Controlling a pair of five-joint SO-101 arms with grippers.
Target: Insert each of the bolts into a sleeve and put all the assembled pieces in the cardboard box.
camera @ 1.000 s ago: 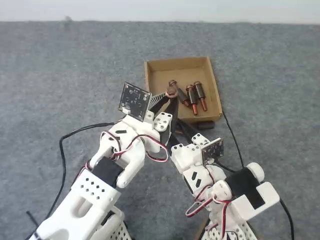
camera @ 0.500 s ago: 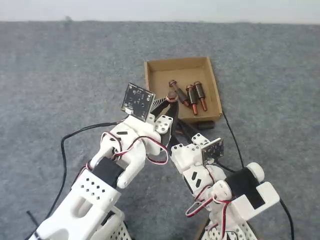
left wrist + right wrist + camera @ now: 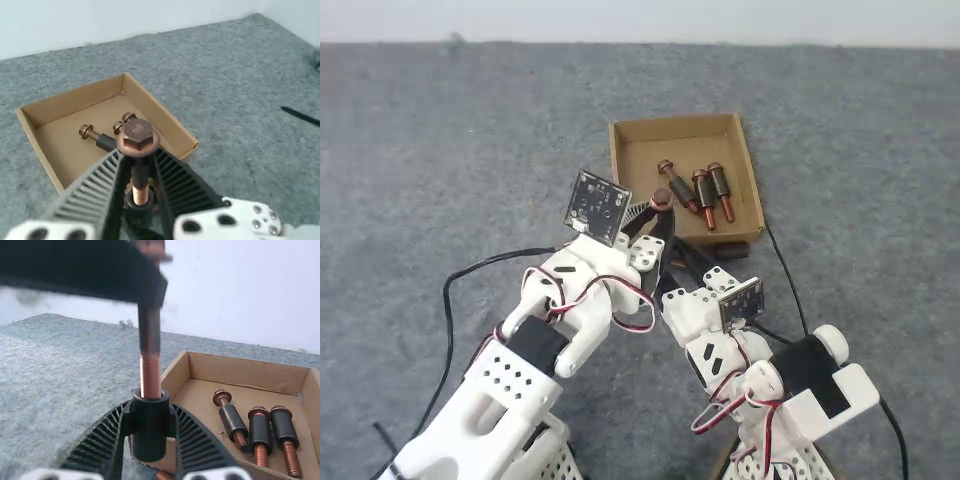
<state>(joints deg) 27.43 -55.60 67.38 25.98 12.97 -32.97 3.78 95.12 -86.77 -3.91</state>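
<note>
Left gripper [image 3: 137, 159], clamped on the bolt [image 3: 136, 136], has drawn back to the cardboard box's [image 3: 616, 175] near edge; bolt upright, tip entering the sleeve [image 3: 148, 436] clamped directly beneath in the right gripper [image 3: 149, 420].

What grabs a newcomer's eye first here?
The copper-coloured hex-head bolt, upright in the left gripper, its tip in the mouth of the black cylindrical sleeve that the right gripper holds. Beyond them, the open brown cardboard box holds three assembled bolt-and-sleeve pieces lying side by side.
</note>
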